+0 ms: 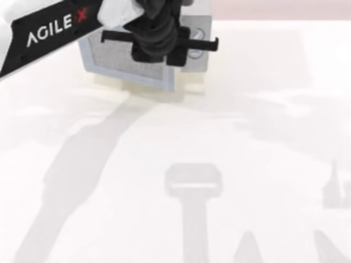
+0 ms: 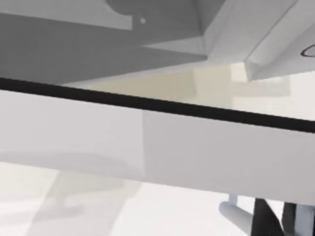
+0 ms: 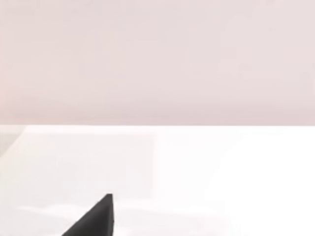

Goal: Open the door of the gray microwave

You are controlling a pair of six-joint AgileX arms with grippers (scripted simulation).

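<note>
The gray microwave stands at the table's far edge, left of centre, with a round knob on its side panel. Its door, with the speckled window, stands ajar, its handle edge swung out toward the table's front. My left arm reaches over it, and the left gripper sits at that edge. In the left wrist view the door crosses the middle of the picture, with the pale interior showing behind it. The left gripper is shut on the handle. Only a dark corner of my right gripper shows.
The white table stretches in front of the microwave and to its right, crossed by arm shadows. A pale pink wall rises behind the table's far edge. My right arm is out of the top view.
</note>
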